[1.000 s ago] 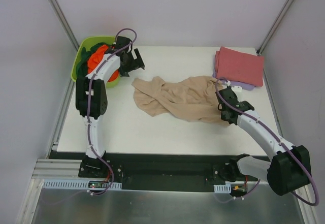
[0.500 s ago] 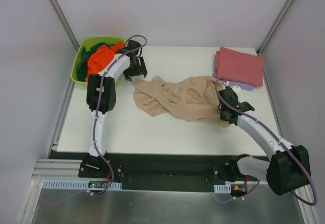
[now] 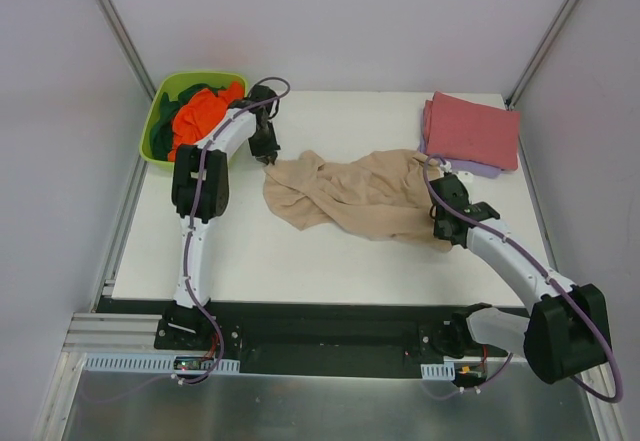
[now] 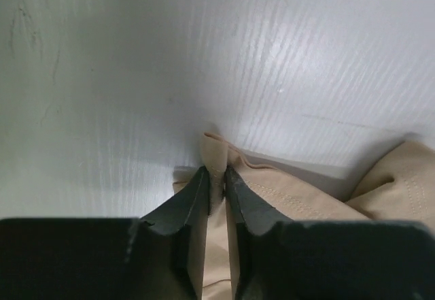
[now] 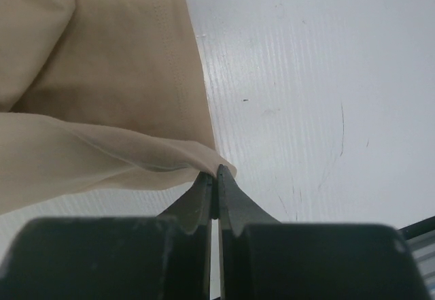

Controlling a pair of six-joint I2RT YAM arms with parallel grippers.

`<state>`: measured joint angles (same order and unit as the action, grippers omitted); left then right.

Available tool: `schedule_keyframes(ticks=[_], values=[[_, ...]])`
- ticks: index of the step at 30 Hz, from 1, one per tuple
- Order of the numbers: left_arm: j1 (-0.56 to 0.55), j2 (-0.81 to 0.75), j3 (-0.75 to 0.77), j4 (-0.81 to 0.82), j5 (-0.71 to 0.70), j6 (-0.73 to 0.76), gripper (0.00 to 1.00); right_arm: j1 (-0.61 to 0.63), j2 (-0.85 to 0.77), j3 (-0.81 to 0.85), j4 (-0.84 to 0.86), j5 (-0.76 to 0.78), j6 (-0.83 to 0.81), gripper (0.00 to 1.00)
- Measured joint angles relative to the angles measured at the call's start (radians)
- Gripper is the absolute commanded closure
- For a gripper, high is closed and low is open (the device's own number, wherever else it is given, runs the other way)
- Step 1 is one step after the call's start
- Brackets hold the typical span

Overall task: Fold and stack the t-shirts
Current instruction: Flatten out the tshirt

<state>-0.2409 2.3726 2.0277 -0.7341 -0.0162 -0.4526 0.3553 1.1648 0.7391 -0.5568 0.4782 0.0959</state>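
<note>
A crumpled tan-beige t-shirt (image 3: 360, 196) lies across the middle of the white table (image 3: 300, 261). My left gripper (image 3: 267, 157) is shut on the shirt's far-left corner; in the left wrist view a fold of tan cloth (image 4: 216, 157) stands pinched between the dark fingers (image 4: 187, 201). My right gripper (image 3: 447, 236) is shut on the shirt's near-right edge, and the right wrist view shows the thin hem (image 5: 214, 162) caught at the fingertips (image 5: 216, 177). A folded dusty red t-shirt (image 3: 472, 131) rests on a lavender one (image 3: 480, 169) at the back right.
A lime-green tub (image 3: 165, 111) at the back left corner holds bright orange (image 3: 200, 113) and dark green (image 3: 165, 131) shirts. Slanted metal frame posts stand behind both back corners. The table's front edge meets a black rail by the arm bases.
My left arm swung down and right from beside the tub to the tan shirt's left corner, and its jaws went from wide open to shut on the cloth. The right arm held still.
</note>
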Motion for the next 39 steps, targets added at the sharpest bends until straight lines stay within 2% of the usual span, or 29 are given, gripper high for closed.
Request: schedule_keyframes(ticks=[11,17,24,31,36,39], values=[[-0.002,-0.042,-0.048,-0.014,0.005,0.014,1.00,-0.001,0.009,0.000,0.002,-0.001,0.000,1.00],[-0.003,-0.171,-0.072,-0.040,0.004,0.048,1.00,-0.002,0.002,0.088,-0.051,0.025,0.001,1.00],[-0.008,-0.510,-0.079,-0.042,-0.014,0.067,1.00,-0.003,-0.082,0.300,-0.101,0.106,-0.018,1.00],[-0.009,-0.874,-0.081,-0.010,-0.019,0.089,1.00,-0.004,-0.195,0.541,-0.139,0.122,-0.136,1.00],[-0.009,-1.137,-0.095,0.061,-0.015,0.105,1.00,-0.005,-0.267,0.768,-0.148,0.078,-0.235,1.00],[-0.009,-1.241,-0.032,0.079,0.003,0.110,1.00,-0.005,-0.277,0.962,-0.175,0.002,-0.284,1.00]])
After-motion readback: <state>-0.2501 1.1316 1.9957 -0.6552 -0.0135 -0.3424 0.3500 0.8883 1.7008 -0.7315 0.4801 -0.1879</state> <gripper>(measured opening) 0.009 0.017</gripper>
